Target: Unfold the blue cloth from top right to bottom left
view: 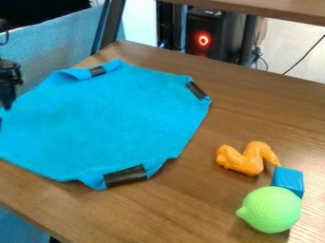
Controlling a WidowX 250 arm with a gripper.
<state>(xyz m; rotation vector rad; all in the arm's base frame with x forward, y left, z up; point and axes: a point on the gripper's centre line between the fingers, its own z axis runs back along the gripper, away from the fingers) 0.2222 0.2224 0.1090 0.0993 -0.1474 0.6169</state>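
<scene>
In the camera view, I have the bright blue fabric cloth (114,118) spread from the left edge to the centre, on the brown wood-grain table (190,204). My black robotic gripper (6,103) is at the left edge; I can't tell how open it is or whether it holds fabric. A shallow pinch could slip; pulling too far could drag the whole cloth off the table.

the table (184,204) carries cloth (114,118), wing (246,161), block (289,179), lime (272,210).
</scene>
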